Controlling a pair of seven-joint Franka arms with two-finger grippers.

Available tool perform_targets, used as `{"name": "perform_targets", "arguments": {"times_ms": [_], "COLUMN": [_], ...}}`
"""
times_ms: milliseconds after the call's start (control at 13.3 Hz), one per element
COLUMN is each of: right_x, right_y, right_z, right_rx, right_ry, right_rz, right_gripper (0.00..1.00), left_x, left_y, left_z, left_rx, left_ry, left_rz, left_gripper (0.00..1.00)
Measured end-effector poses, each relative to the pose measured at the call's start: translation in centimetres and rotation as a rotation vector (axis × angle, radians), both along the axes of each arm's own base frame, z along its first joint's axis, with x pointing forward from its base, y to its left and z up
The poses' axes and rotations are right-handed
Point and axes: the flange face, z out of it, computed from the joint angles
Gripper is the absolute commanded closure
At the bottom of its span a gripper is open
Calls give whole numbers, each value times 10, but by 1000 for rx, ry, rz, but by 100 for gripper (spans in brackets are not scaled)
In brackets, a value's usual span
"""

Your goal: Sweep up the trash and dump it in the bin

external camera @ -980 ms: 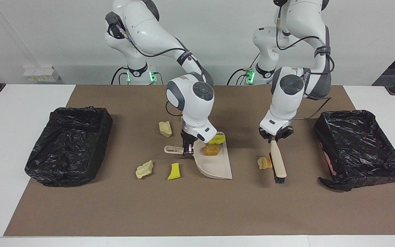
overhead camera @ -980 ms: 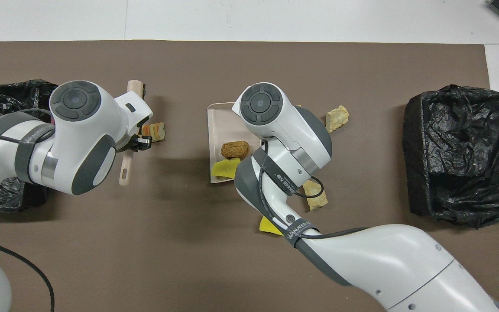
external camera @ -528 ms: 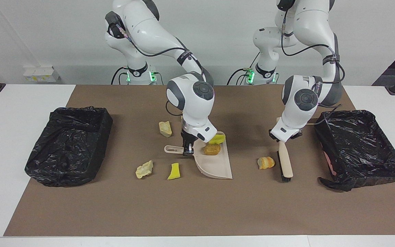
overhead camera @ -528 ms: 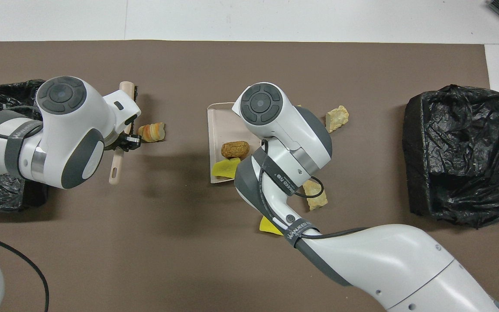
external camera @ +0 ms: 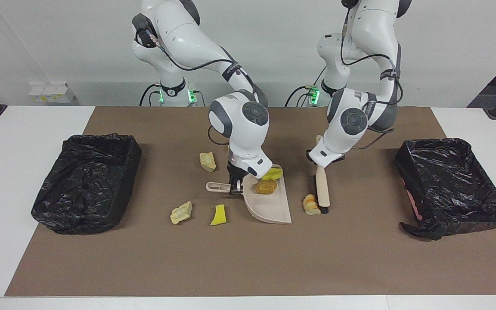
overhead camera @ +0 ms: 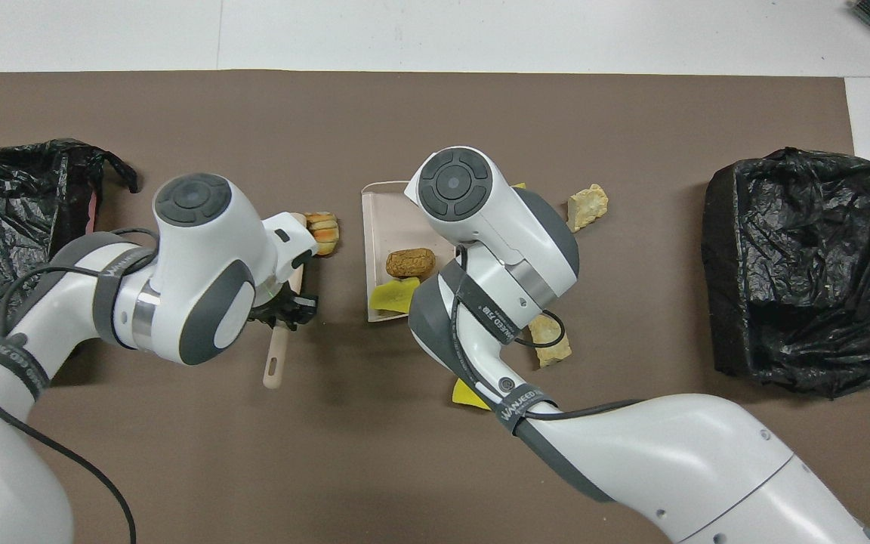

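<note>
One striped orange scrap (external camera: 311, 204) lies against the brush (external camera: 322, 187) clamped in the left gripper (external camera: 322, 162), between its bristles and the dustpan (external camera: 269, 206), whose handle the right gripper (external camera: 235, 187) clamps.

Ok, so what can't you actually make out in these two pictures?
- Overhead view: the right arm's wrist covers the right pincer and the handle of the dustpan.
- Overhead view: the right arm covers part of one yellow sponge piece.
- Overhead view: the picture's edge cuts off the bin at the left arm's end.
- Facing view: the left arm's wrist hides the left pincer where it grips the brush.
</note>
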Motion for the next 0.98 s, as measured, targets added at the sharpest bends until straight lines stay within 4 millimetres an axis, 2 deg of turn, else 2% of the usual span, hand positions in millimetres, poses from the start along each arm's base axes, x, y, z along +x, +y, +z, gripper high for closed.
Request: {"name": "perform_targets", "arguments": {"times_ms": [151, 226, 452, 754, 980], "right_x": [0, -1, -1, 0, 1], "right_y": [-1, -1, -1, -2, -3], "right_z": [-1, -1, -1, -1, -1], "right_rx": [-2, -3, -3, -3, 2], "right_ry": [2, 3, 2, 2, -4], "right_rz": [0, 0, 0, -1, -2], "right_gripper": [100, 100, 100, 100, 100], "left_x": [-25, -33, -47, -44, -39], "left_y": [-47, -64, -91, -87, -76], "left_z": [5, 7, 10, 11, 25], "left_rx": [-6, -29, -74, -88, -87], "left_ry": [-11, -27, -50, -45, -56], "left_rz": [-2, -10, -41, -32, -14], "left_gripper": [100, 100, 100, 100, 100]}}
